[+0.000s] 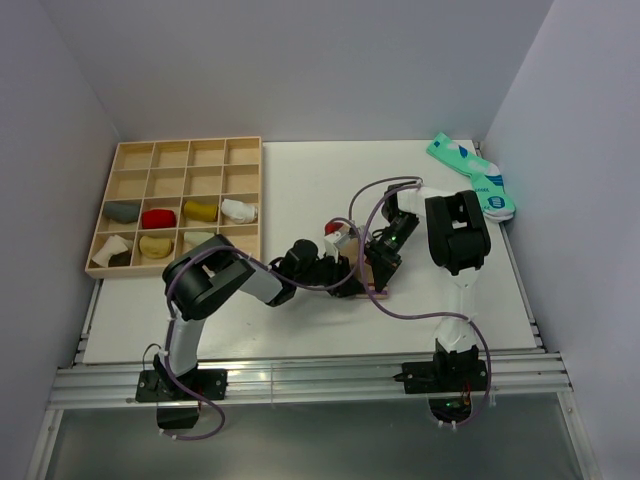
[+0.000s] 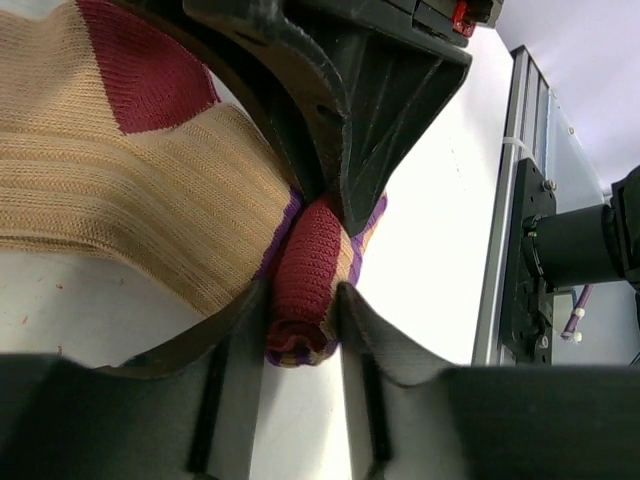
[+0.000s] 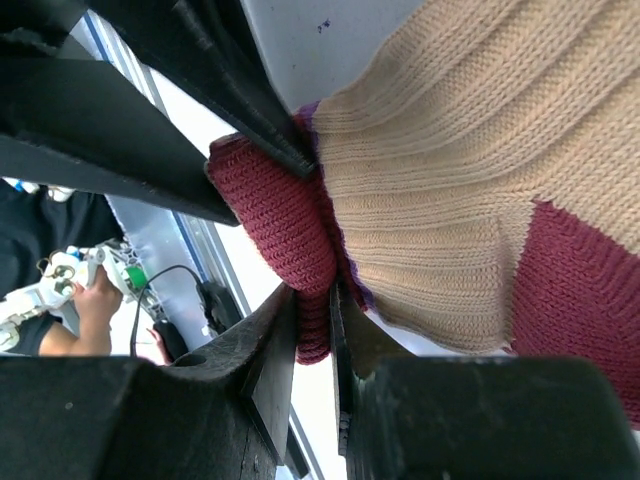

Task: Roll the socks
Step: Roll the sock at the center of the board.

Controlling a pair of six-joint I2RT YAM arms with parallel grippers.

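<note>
Left gripper (image 2: pixel 300 292) half closed, pinching the maroon rolled end (image 2: pixel 305 255) of the tan sock (image 2: pixel 150 210) | right gripper (image 3: pixel 312 300) nipped tight on the same roll | sock lies on white table (image 1: pixel 300 175) | step: roll barely begun | next: I must close the left gripper on the roll and open the right to let go.

One wooden tray (image 1: pixel 190 141), sixteen compartments. Seven rolled socks (image 1: pixel 158 217) inside it. One tan-and-maroon sock (image 2: pixel 150 200) right of the tray. Teal socks (image 1: pixel 470 172) farther right, number unclear. Two arms (image 1: pixel 205 280).
</note>
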